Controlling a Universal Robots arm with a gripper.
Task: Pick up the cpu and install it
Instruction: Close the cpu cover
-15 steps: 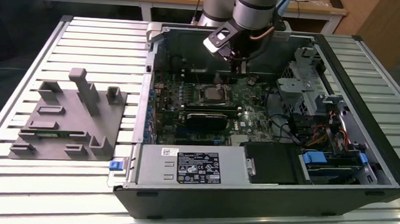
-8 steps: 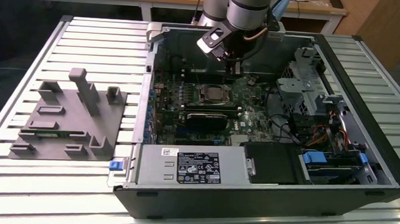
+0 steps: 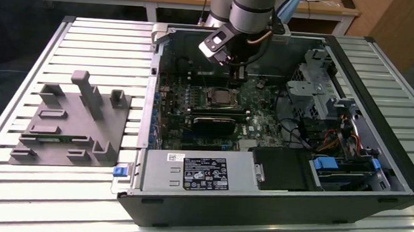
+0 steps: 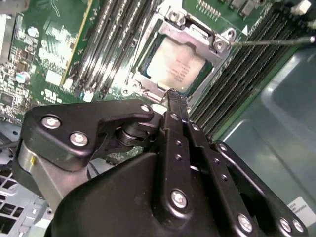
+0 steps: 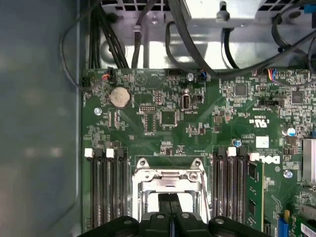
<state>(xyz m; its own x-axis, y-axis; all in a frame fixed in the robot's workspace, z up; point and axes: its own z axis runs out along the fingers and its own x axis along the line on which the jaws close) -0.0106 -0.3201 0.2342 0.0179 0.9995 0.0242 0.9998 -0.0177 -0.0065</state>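
Gripper (image 4: 174, 95) is pinched closed with nothing between its fingers. Its tip is right at the edge of the CPU socket (image 3: 220, 98) inside the open computer case (image 3: 259, 212); contact unclear. The cpu (image 4: 177, 66) sits in the socket, ringed by the metal load frame (image 4: 195, 32). Memory slots (image 5: 106, 192) flank the socket on both sides. A grey fixture (image 3: 72, 125) lies outside the case on the slatted table (image 3: 90, 41).

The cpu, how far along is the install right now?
Done, it seems: the cpu lies flat inside the metal frame of the motherboard socket. In hand: nothing. The claw is shut and empty, its tips by the frame's edge. Left: a thin lever juts out beside the frame, so the socket may not be latched; I cannot tell.
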